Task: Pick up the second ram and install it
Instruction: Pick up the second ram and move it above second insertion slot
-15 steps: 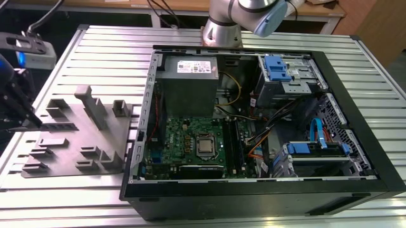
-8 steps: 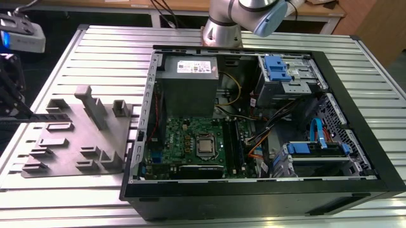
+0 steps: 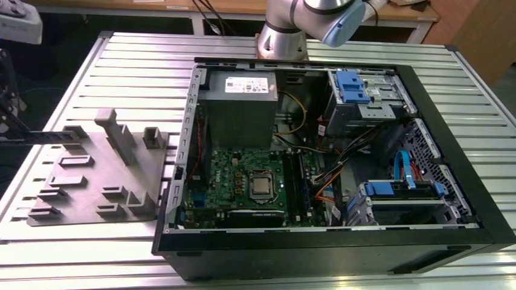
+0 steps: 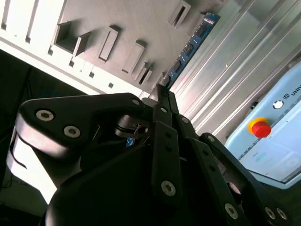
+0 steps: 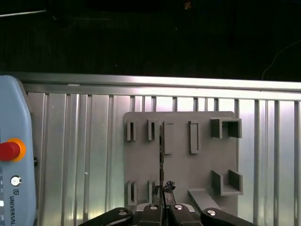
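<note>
Second ram (image 4: 190, 47) apparently between fingertips (image 4: 164, 99)

Exterior view high over PC case (image 3: 322, 257), both wrist views share grey tray (image 5: 202, 165)

**Silver arm, black gripper**

In the exterior view the arm (image 3: 284, 37) is a smooth, thick tube of glossy silver-grey metal. A light blue cap (image 3: 342, 29) closes the end of one joint. The gripper (image 4: 162, 92) in the second wrist view is matt black throughout, built of flat, angular link bars, stacked and hinged, that narrow to slim fingers. Round silver screw heads (image 4: 44, 114) and pins sit at the hinges. In the first wrist view the same black links carry a row of small silver screws (image 5: 178, 207)
</note>
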You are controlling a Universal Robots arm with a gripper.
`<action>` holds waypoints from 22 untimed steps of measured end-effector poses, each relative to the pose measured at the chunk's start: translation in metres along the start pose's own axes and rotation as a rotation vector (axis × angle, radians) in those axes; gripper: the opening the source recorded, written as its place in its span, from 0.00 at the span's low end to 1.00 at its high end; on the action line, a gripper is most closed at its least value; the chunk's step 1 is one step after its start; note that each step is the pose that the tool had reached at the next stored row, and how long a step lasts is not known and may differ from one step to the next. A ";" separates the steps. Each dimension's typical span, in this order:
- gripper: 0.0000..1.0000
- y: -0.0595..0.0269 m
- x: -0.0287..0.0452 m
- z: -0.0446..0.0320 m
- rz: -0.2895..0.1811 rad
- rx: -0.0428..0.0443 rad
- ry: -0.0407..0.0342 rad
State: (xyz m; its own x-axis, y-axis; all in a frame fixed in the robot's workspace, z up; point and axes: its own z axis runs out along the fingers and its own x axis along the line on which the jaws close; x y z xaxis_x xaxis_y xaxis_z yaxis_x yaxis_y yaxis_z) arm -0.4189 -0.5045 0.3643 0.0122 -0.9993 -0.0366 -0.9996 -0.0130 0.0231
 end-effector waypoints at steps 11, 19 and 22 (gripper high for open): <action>0.08 0.0008 -0.0020 -0.0362 0.000 0.0000 0.0000; 0.08 0.0013 -0.0027 -0.0531 0.000 0.0002 -0.0002; 0.08 0.0012 -0.0028 -0.0534 0.000 0.0000 0.0000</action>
State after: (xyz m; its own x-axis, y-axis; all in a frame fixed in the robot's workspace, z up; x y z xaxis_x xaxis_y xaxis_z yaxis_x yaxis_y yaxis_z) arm -0.4189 -0.5037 0.4178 0.0121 -0.9993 -0.0366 -0.9996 -0.0130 0.0231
